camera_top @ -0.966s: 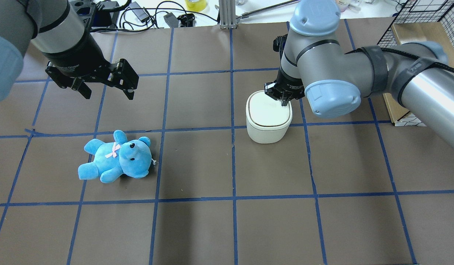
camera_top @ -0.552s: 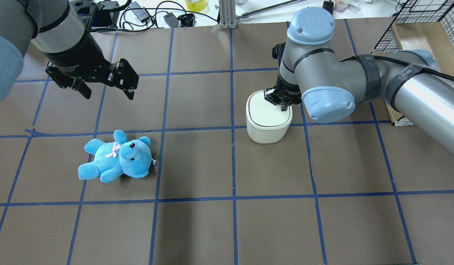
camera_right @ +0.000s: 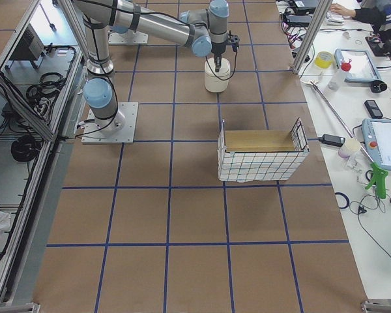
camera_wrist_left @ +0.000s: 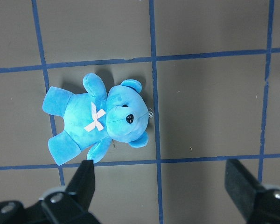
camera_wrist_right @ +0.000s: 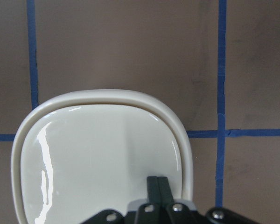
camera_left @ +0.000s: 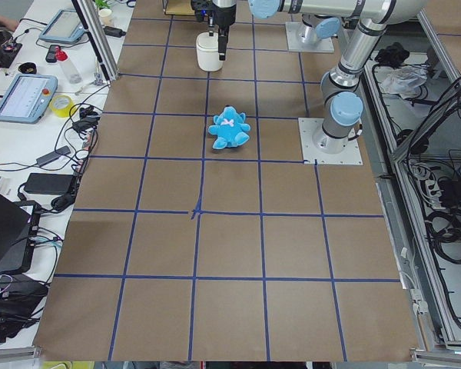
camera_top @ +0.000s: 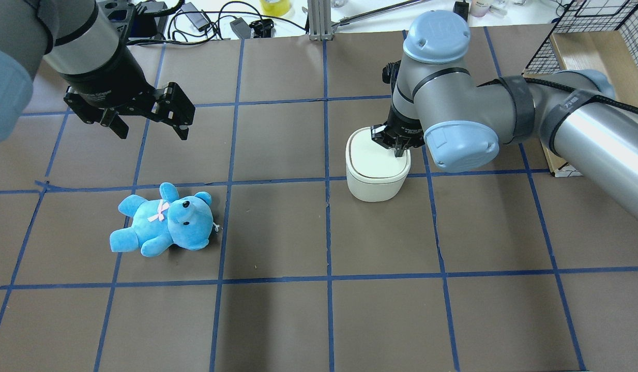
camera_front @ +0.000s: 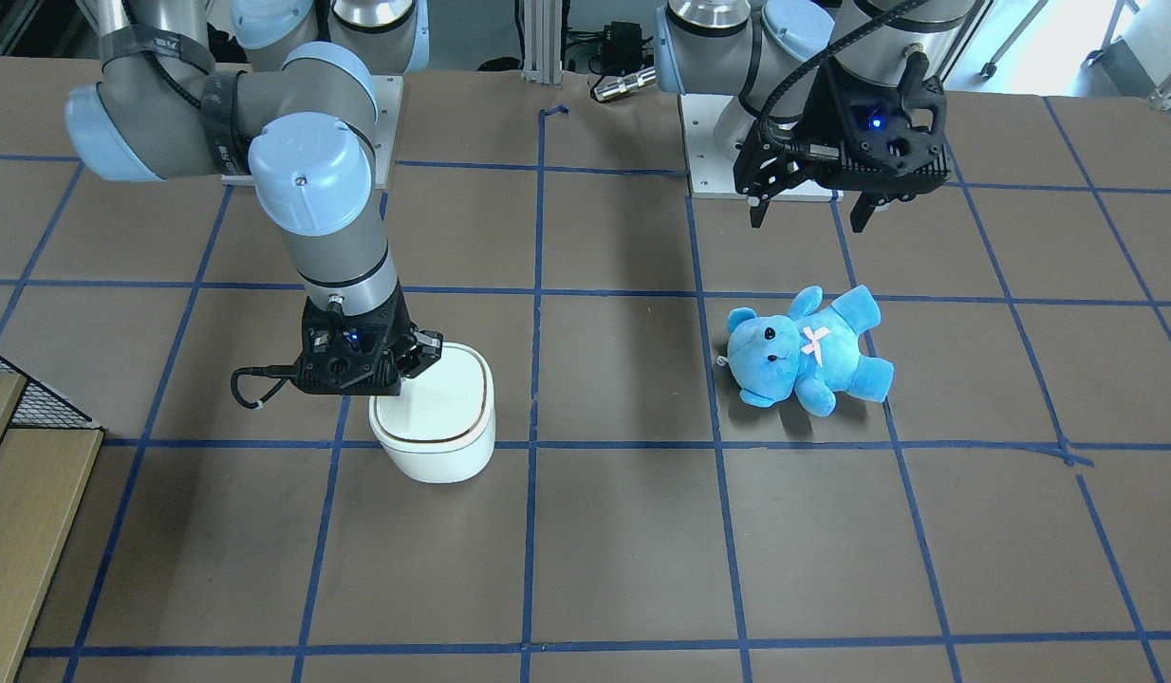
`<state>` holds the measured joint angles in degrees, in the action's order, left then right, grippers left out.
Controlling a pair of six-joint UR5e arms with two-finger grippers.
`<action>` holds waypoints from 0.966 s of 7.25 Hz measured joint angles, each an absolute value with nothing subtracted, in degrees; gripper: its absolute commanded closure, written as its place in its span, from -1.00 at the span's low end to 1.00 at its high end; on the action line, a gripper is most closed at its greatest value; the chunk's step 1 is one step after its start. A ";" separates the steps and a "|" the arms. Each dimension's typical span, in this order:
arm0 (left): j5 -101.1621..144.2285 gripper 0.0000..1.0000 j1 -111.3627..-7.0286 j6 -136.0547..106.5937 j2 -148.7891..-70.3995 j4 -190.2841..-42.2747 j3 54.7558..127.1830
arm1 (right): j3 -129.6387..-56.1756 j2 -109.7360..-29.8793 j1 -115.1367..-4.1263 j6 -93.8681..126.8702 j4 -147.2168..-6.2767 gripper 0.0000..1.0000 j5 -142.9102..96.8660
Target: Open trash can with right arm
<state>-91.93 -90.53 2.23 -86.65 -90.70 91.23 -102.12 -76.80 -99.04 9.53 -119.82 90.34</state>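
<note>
The white trash can (camera_top: 376, 178) stands right of the table's middle, its lid flat and closed; it also shows in the front view (camera_front: 434, 422) and the right wrist view (camera_wrist_right: 98, 158). My right gripper (camera_top: 399, 150) is shut, and its joined fingertips (camera_wrist_right: 157, 186) point down onto the lid near the rim on the robot's right. In the front view the right gripper (camera_front: 396, 379) sits over that same edge. My left gripper (camera_top: 151, 129) is open and empty, hovering above the blue teddy bear (camera_top: 164, 219); the left wrist view shows its spread fingers (camera_wrist_left: 84, 182).
The teddy bear (camera_front: 804, 351) lies on its back on the robot's left half. A wire basket holding a wooden box (camera_top: 588, 51) stands at the far right edge, close to the right arm. Cables and small items (camera_top: 195, 20) line the far table edge.
The right arm shifted slightly and its shut fingertips came a little further onto the lid, and are still moving. The lid stays flat. The left arm and teddy bear have not moved.
</note>
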 measured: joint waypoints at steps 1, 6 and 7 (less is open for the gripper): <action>-91.93 -1.00 -90.53 2.22 -86.66 -90.70 91.23 | -100.80 -77.52 -98.90 9.35 -119.66 -1.00 90.21; -91.93 -1.00 -90.53 2.26 -86.63 -90.70 91.23 | -80.36 -80.97 -95.44 5.95 -97.50 -1.00 89.89; -91.93 -1.00 -90.53 2.23 -86.64 -90.70 91.23 | -78.81 -81.45 -93.64 3.29 -95.87 -1.00 89.87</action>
